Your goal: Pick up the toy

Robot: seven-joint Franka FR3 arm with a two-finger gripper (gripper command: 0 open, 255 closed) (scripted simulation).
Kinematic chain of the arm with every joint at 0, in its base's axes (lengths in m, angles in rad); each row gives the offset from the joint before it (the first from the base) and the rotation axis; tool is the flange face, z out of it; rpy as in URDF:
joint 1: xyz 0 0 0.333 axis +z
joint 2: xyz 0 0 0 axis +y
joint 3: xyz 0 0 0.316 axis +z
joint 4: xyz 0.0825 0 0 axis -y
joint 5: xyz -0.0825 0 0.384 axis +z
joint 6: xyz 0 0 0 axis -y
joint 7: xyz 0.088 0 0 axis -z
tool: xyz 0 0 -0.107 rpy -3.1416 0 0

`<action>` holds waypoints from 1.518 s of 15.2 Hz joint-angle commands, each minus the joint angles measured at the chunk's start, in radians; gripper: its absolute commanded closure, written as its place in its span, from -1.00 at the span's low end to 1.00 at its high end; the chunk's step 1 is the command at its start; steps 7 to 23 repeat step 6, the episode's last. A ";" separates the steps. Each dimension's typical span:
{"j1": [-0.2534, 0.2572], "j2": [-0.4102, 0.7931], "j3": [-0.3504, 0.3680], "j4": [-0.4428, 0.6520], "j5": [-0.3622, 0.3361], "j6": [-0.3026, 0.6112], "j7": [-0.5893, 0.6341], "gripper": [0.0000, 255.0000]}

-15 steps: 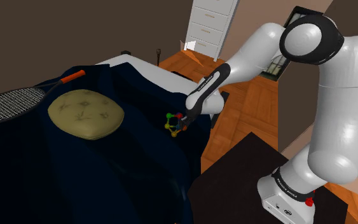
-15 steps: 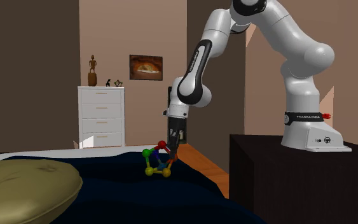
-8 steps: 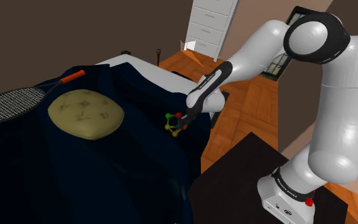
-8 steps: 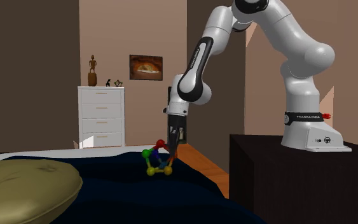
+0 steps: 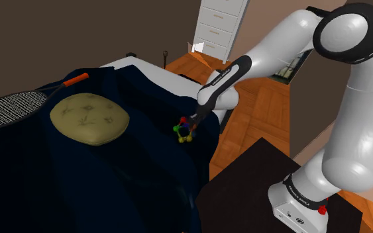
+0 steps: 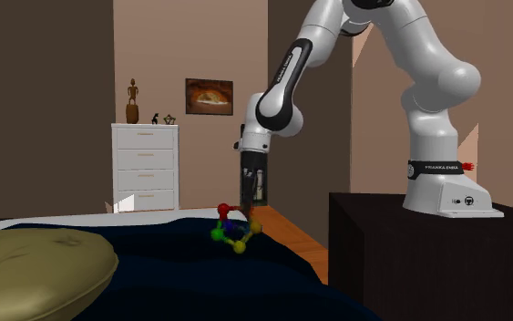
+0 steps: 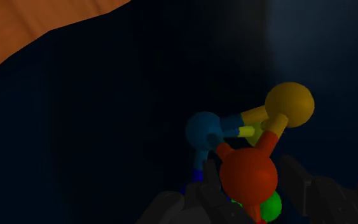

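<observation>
**A:** Shoulder view first. Where is the toy?

**B:** The multicoloured ball-and-stick toy (image 5: 185, 130) is at the edge of the dark navy blanket (image 5: 112, 179) on the bed, on the side nearest the orange wooden floor (image 5: 258, 112). The white arm (image 5: 271, 53) reaches down from the black box stand (image 5: 244, 192), and its black jaws are clenched on the toy's upper part.

**A:** What else lies on the bed?

**B:** A flat olive-green cushion (image 5: 89, 118) is well apart from the toy. Beyond it lies a tennis racket with an orange-red handle (image 5: 12, 106).

**A:** And the second exterior view?

**B:** The jaws point straight down and grip the toy near its red ball. The toy is tilted. I cannot tell whether its lowest yellow ball touches the blanket. A white chest of drawers (image 6: 145, 178) stands against the far wall with a dark figurine (image 6: 132, 100) on top. A framed picture (image 6: 209, 96) hangs beside it.

**A:** Wrist view?

**B:** The red ball (image 7: 247, 175) sits between the two black fingers (image 7: 171, 207), which clasp the toy. A green ball (image 7: 270, 207) is tucked closer to the hand. The blue ball (image 7: 204, 130) and a yellow ball (image 7: 290, 104) stick out past the fingertips over the blanket.
</observation>
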 commanded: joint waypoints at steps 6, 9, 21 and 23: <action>0.016 -0.073 -0.023 -0.016 -0.025 -0.058 0.029 1.00; 0.016 -0.073 -0.023 -0.016 -0.025 -0.058 0.029 1.00; 0.016 -0.073 -0.023 -0.016 -0.025 -0.058 0.029 1.00; 0.016 -0.073 -0.023 -0.016 -0.025 -0.058 0.029 1.00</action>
